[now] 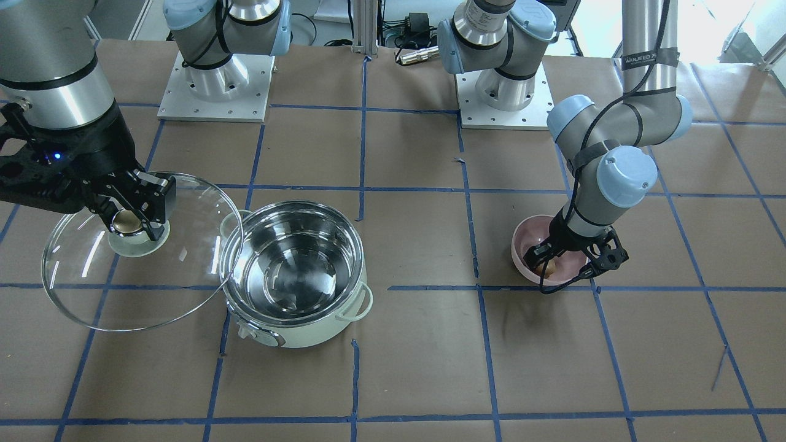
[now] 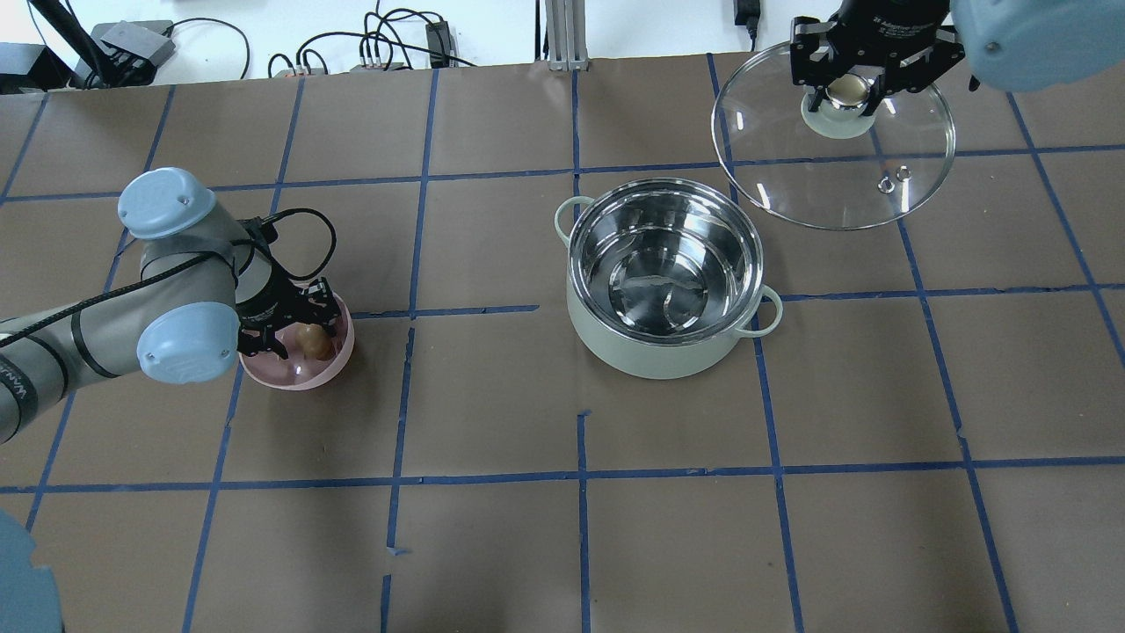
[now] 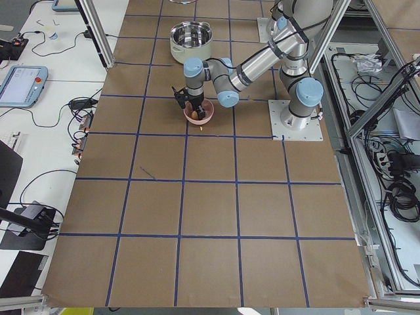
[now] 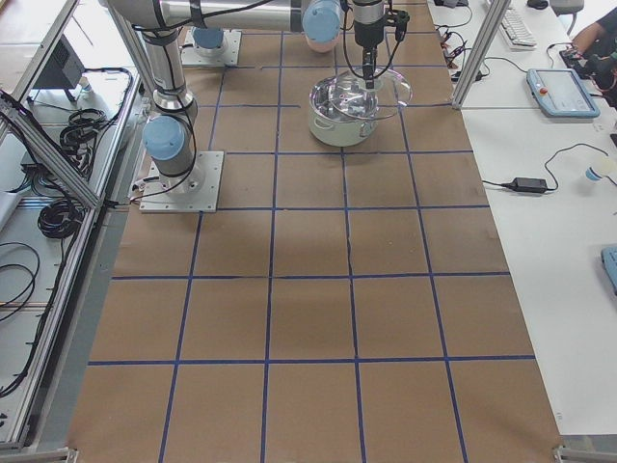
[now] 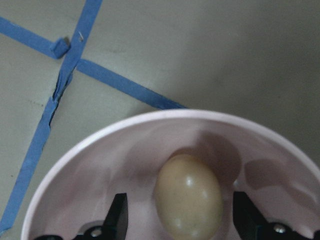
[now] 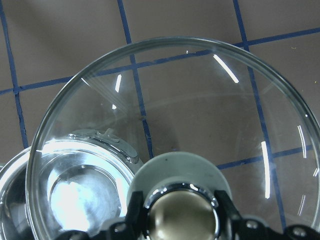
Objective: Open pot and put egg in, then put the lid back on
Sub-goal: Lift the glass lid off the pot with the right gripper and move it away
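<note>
On brown table [image 2: 492,545], pinches lid [image 2: 879,189] in right gripper [image 2: 848,88], two o'clock from pot [image 2: 668,352]; spreads left gripper [image 5: 181,212] around egg [image 5: 189,192]. Next: squeeze softly, lift.

Left tool [image 2: 308,338] parted, low, right tool [image 2: 849,91] clamped, high

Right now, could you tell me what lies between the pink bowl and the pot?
Only bare brown table covering with blue tape lines separates the pink bowl from the pot; the overhead view shows it.
</note>
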Robot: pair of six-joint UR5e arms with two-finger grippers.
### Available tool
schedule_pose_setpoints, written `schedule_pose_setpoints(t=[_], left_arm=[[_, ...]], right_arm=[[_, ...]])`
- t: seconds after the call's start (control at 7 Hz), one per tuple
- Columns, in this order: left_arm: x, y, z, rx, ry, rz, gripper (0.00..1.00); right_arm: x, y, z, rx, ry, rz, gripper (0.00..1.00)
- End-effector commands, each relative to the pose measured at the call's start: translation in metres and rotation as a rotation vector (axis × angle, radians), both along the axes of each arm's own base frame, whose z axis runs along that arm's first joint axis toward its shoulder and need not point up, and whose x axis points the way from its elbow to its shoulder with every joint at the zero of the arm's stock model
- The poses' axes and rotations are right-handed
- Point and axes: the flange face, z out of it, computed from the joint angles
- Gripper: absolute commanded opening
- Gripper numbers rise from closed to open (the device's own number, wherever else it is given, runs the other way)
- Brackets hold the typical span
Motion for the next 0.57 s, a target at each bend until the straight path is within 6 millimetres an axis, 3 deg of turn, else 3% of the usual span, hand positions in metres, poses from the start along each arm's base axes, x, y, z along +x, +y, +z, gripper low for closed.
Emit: schedule_pose_setpoints(t=[0.0, 0.43], left_arm=[[-0.0001, -0.0006, 0.0005, -0.002, 0.002, 0.0, 0.43], [0.0002, -0.0023, 0.003, -0.008, 0.002, -0.004, 0.3]], right_arm=[[-0.0003, 0.0013, -0.0056, 0.007, 0.003, 0.001, 0.4], [0.0016, 0.0015, -0.0053, 0.004, 0.002, 0.006, 0.41]])
